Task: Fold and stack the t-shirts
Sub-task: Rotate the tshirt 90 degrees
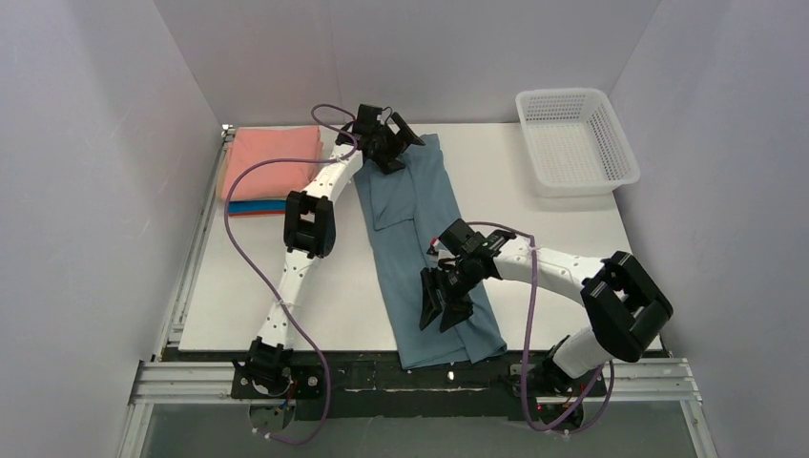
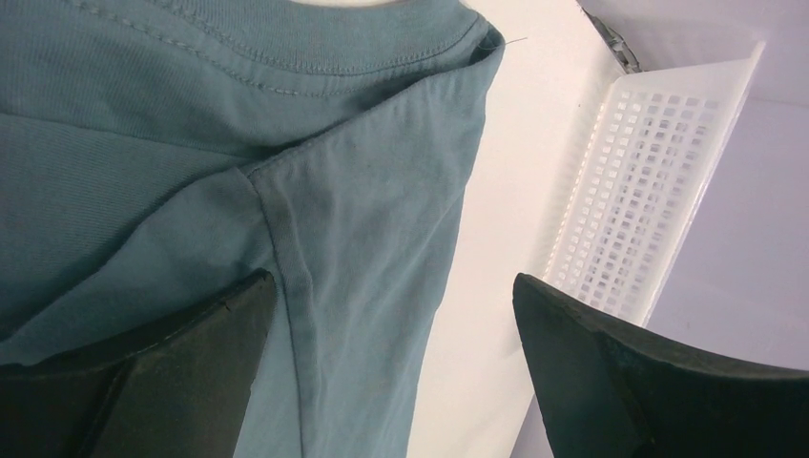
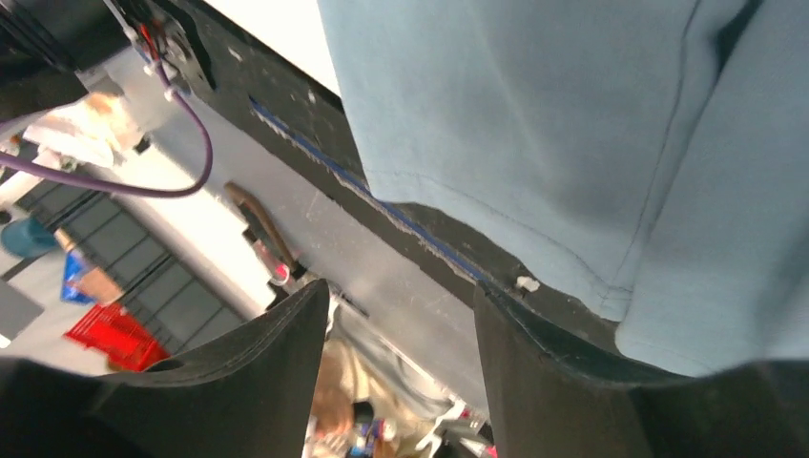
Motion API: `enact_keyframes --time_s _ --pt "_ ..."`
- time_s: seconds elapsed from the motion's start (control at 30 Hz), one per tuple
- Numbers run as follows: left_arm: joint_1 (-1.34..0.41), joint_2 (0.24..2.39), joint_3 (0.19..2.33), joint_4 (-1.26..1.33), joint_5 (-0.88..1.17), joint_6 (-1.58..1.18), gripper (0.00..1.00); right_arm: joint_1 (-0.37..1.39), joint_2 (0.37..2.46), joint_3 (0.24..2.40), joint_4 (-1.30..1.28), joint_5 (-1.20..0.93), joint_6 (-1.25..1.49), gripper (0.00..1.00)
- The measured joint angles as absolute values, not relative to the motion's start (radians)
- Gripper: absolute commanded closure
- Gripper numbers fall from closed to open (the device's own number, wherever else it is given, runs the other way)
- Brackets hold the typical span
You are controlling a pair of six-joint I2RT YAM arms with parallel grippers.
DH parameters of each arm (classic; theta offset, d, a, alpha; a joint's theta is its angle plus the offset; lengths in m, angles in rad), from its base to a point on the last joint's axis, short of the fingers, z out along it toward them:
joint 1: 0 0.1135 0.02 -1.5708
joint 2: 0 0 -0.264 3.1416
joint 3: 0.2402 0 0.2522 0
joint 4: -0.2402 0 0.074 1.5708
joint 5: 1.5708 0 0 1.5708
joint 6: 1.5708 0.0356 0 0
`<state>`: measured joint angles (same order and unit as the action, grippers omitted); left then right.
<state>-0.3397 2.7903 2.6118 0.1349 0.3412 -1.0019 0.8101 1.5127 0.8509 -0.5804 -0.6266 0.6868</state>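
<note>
i reckon the blue-grey t-shirt (image 1: 420, 239) will be limp and light, and it will sag unless i pinch it at the shoulder and hem corners. it lies mid-table as a long matte strip, sides folded in, collar at the far end. left gripper (image 1: 386, 141) and right gripper (image 1: 445, 307) both gape over it, holding nothing.

Widely parted right claw (image 3: 401, 291) at blue-grey t-shirt (image 3: 534, 114) hem
</note>
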Motion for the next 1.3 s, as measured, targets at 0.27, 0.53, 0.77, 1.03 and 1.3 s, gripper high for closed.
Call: enact_keyframes --time_s 0.27,0.53,0.77,1.03,1.3 --pt "-0.354 2.688 2.479 0.123 0.3 -0.888 0.02 0.737 1.399 0.931 -0.628 -0.466 0.668 0.31" --pt "-0.384 2.335 2.128 -0.004 0.27 -0.733 0.02 0.604 1.399 0.885 -0.607 -0.423 0.646 0.32" --pt "-0.452 1.998 1.678 0.009 0.244 -0.699 0.02 0.603 1.522 0.884 -0.566 -0.43 0.64 0.33" --pt "-0.459 2.137 1.626 -0.002 0.242 -0.728 0.02 0.603 1.653 0.891 -0.514 -0.447 0.642 0.34" --pt "-0.437 2.385 2.034 -0.227 0.26 -0.729 0.02 0.624 1.766 0.995 -0.519 -0.509 0.66 0.35"
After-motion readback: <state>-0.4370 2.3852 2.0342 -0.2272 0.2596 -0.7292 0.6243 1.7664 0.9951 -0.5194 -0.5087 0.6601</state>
